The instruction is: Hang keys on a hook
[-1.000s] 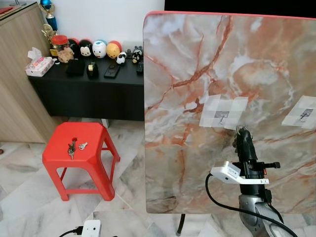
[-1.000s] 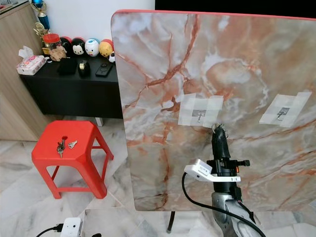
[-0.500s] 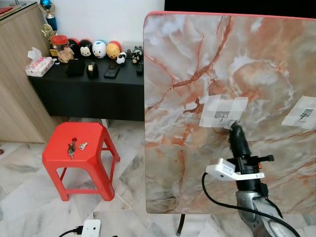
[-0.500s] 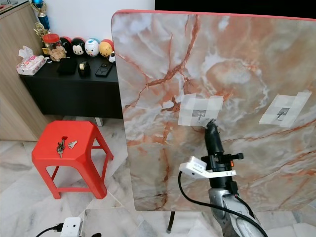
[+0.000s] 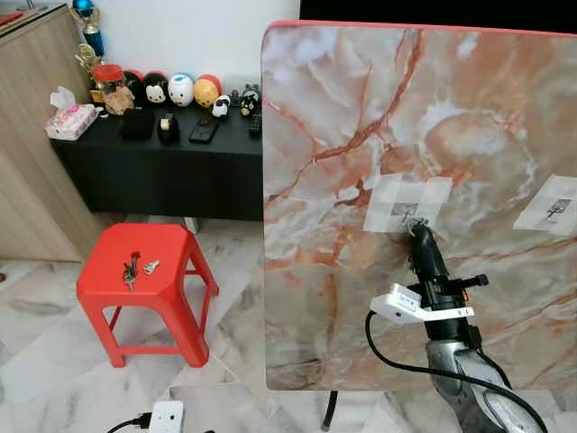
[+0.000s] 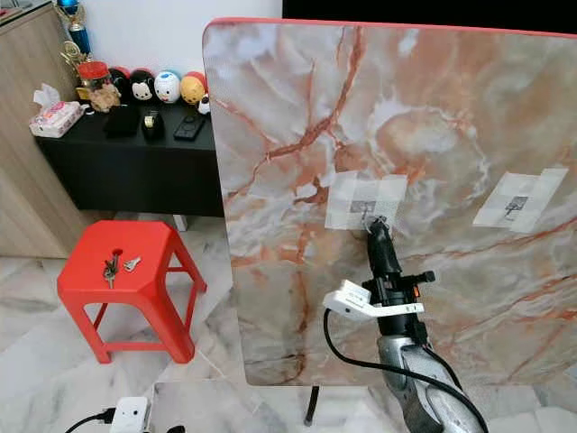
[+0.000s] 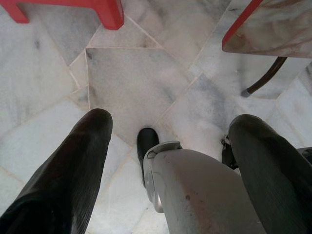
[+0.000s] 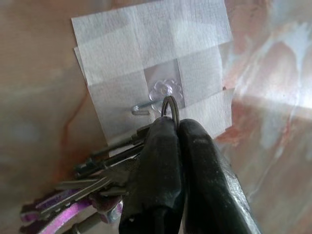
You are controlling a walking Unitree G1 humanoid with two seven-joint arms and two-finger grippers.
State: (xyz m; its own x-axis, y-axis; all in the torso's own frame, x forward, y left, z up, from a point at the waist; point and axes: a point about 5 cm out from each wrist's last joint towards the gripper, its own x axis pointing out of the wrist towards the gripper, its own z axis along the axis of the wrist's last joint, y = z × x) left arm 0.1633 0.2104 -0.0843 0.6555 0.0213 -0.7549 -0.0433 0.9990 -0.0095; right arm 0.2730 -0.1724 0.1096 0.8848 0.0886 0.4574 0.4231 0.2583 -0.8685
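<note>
At the marble board, head views: your right gripper reached up to the taped hook; spare keys lay on the red stool. Left wrist: left gripper fingers spread over floor. Right wrist: fingers pinched the key ring, bunch of keys dangling, ring just beside the hook.

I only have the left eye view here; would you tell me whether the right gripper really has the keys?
Observer: Yes, the right gripper is shut on the key ring, with the keys hanging from it.
Operator: Is the ring on the hook?
Observer: It sits right at the hook, by its clear base; I cannot tell whether it has caught.
Operator: And the left gripper?
Observer: The left gripper is open, hanging over the marble floor.
</note>
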